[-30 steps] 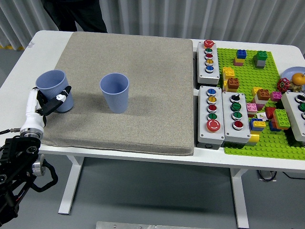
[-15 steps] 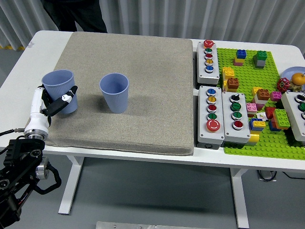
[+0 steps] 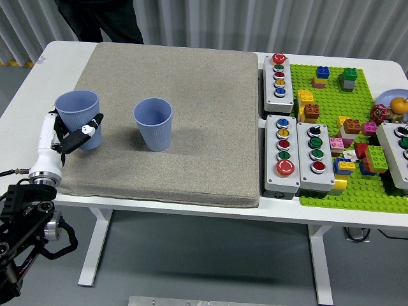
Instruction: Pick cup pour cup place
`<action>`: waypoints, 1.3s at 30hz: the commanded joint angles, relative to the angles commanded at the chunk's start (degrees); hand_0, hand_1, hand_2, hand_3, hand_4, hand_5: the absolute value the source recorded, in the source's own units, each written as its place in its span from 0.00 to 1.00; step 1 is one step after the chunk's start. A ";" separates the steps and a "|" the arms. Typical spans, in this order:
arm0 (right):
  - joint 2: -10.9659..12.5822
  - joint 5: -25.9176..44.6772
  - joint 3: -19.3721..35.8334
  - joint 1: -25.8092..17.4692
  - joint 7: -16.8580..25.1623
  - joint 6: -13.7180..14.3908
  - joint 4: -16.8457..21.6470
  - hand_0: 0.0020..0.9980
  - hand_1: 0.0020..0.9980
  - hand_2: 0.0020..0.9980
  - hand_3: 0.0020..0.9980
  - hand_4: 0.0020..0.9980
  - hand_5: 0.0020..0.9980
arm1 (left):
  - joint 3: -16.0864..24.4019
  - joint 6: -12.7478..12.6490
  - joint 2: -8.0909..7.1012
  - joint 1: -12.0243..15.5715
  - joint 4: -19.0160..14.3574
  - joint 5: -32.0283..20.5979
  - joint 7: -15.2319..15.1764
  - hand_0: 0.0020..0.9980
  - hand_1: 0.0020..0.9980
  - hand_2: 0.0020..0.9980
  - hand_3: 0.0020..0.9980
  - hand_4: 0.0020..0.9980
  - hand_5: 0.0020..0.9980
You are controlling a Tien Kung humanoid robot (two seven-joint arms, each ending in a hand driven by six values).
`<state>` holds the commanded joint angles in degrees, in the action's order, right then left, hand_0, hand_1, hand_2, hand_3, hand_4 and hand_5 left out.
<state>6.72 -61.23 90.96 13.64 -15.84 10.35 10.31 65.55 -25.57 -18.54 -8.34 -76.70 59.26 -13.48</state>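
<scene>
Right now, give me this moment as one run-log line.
left hand: shut on left cup | left cup: upright, at mat left edge | centre cup: upright, untouched | right arm: out of view

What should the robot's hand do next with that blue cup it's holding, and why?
Probably carry the held cup rightward toward the second cup and tip it over its open mouth. The left hand has its fingers wrapped around the held cup, upright at the mat's left edge, and the second cup stands upright and apart from it.
</scene>
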 joint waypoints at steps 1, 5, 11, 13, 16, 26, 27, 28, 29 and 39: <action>0.01 0.04 0.00 0.01 0.01 0.00 0.00 0.71 0.65 0.62 0.58 0.00 0.05 | 0.06 -0.09 -0.11 0.12 -0.61 0.48 0.15 0.54 0.55 0.61 0.59 0.66 0.12; 0.03 0.03 0.01 0.08 0.00 0.00 0.00 0.71 0.65 0.62 0.58 0.00 0.04 | 0.01 -0.14 -0.48 0.32 -2.13 2.21 0.72 0.53 0.55 0.62 0.59 0.66 0.12; 0.06 0.08 0.05 0.08 0.05 0.03 0.00 0.71 0.65 0.62 0.58 0.00 0.04 | -0.72 -0.13 -1.57 0.47 -4.30 7.77 2.84 0.53 0.55 0.62 0.59 0.66 0.12; 0.08 0.11 0.07 0.08 0.07 0.06 0.00 0.71 0.65 0.62 0.58 0.00 0.04 | -1.02 -0.06 -2.08 0.24 -4.92 10.27 3.90 0.53 0.55 0.62 0.59 0.66 0.12; 0.13 0.01 0.12 0.09 0.08 0.05 0.00 0.71 0.65 0.62 0.58 0.00 0.04 | -1.71 0.09 -3.05 -0.51 -5.77 13.69 5.46 0.54 0.55 0.62 0.59 0.66 0.12; 0.30 0.46 -0.07 0.26 0.24 0.14 0.00 0.71 0.65 0.62 0.58 0.00 0.04 | -2.54 1.49 -5.77 -3.11 -8.41 22.77 9.84 0.54 0.55 0.62 0.60 0.67 0.13; 0.32 0.51 -0.09 0.28 0.25 0.15 0.00 0.71 0.65 0.62 0.58 0.00 0.04 | -2.61 1.75 -6.11 -3.38 -8.77 24.33 10.43 0.54 0.55 0.62 0.60 0.67 0.13; 0.33 0.54 -0.10 0.28 0.26 0.16 0.00 0.71 0.65 0.62 0.58 0.00 0.04 | -2.69 2.00 -6.39 -3.58 -9.09 25.86 10.86 0.54 0.55 0.62 0.60 0.67 0.13; 0.34 0.55 -0.10 0.29 0.26 0.17 0.00 0.71 0.65 0.62 0.58 0.00 0.04 | -2.79 2.13 -6.58 -3.73 -9.27 26.58 11.14 0.54 0.55 0.62 0.60 0.67 0.13; 0.40 0.41 -0.04 0.32 0.20 0.20 0.00 0.71 0.65 0.62 0.58 0.00 0.03 | -4.63 4.75 -8.77 -5.70 -10.65 36.74 15.01 0.54 0.55 0.63 0.60 0.67 0.13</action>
<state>7.12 -60.82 90.92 13.96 -15.64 10.55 10.31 60.92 -20.82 -27.31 -14.05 -87.35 96.00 1.53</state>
